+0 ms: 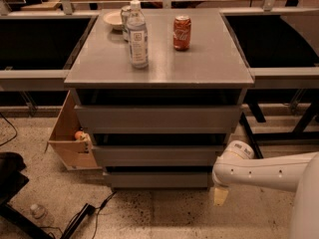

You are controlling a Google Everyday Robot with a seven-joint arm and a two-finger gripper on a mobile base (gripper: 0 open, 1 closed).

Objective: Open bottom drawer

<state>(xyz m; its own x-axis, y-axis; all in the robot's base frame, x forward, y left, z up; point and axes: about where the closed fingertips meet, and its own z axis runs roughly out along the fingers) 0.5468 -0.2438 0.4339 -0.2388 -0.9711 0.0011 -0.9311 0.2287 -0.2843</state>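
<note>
The bottom drawer point(157, 179) is the lowest and narrowest grey front of the three-drawer cabinet, just above the floor, and it looks closed. My gripper point(221, 195) hangs from the white arm point(269, 172) that reaches in from the right. It sits low by the floor, just right of the bottom drawer's right end and slightly in front of it. I cannot tell whether it touches the drawer.
Above are the middle drawer point(157, 156) and top drawer point(157, 117). On the cabinet top stand a water bottle point(137, 34), a cola can point(182, 33) and a bowl point(115, 19). A cardboard box point(70, 138) leans at the cabinet's left. A small bottle point(37, 212) and a cable point(82, 215) lie on the floor.
</note>
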